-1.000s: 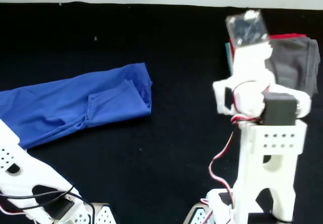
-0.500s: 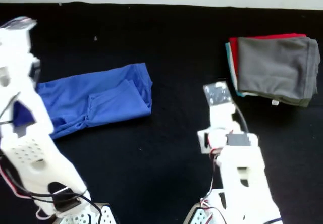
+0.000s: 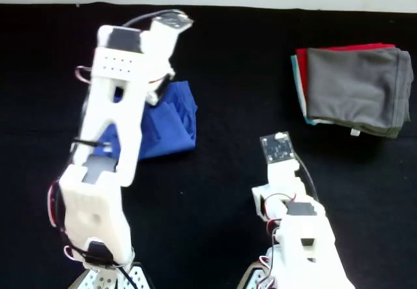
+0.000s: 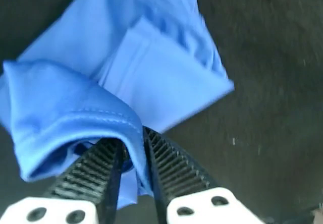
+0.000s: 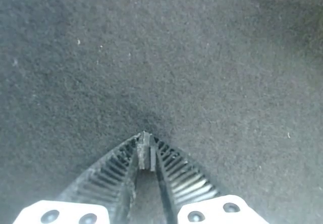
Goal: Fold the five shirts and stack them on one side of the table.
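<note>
Left arm (image 3: 111, 139) has swung up from the near left corner and now stands tall over the blue shirt (image 3: 174, 116), while the right arm (image 3: 294, 220), which a second ago rose in front of the stack (image 3: 352, 94), is folded down low at the near edge. Shirt a second ago lay stretched out long toward the left edge; now a short blue patch shows past the arm. Arm's white body covers the shirt's left and middle in the high view, so how far the cloth runs leftward can't be told, nor its full long axis; the visible end points right, toward the stack, with its straight edge running near to far. Left pincer (image 4: 133, 138) is clamped on a bunched blue fold, cloth draped over both toothed jaws; the pinched spot itself is buried under the fold, and whether it is hem or sleeve is not readable. Beyond it the blue shirt (image 4: 166, 77) lies flat on the black worktop (image 3: 228, 55), a folded panel on top. Right pincer (image 5: 145, 148) has its jaws together at the tips, nothing between them, above bare worktop. Stack sits at the far right, well apart from the blue shirt, long side across the worktop: grey shirt (image 3: 355, 87) on top, red shirt (image 3: 368, 46) showing as a strip at the far edge, teal edge (image 3: 296, 81) peeking at the left side; layers beneath can't be counted. Small white tag (image 3: 355, 131) at the grey shirt's near edge
</note>
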You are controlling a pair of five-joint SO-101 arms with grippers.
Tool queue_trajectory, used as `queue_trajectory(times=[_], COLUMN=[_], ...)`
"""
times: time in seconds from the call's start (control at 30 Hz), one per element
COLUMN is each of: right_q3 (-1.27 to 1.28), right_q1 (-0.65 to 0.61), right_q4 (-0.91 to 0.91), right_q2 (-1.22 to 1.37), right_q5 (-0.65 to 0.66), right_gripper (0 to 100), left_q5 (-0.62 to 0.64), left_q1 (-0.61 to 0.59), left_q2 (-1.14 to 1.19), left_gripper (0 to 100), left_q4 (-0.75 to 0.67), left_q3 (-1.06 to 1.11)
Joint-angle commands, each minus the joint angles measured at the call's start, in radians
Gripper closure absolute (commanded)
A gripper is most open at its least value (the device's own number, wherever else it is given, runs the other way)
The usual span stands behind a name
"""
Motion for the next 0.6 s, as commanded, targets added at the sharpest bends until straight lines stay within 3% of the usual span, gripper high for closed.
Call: queue_trajectory(times=[0.0, 0.4, 0.57], right_q3=[0.015, 0.015, 0.015], right_q1=[0.01, 0.01, 0.01], right_q4=[-0.015, -0.016, -0.016], right_q2=[-0.016, -0.027, -0.027], right_q5=[-0.003, -0.003, -0.005], right_gripper=[99.3, 99.3, 99.3], left_q5=[0.008, 0.02, 0.193], left_q1=[0.018, 0.058, 0.077], left_q2=[0.062, 0.16, 0.159], left_gripper=[99, 99, 85], left_q4=[-0.13, -0.249, -0.288], left_q3=[-0.002, -0.004, -0.004])
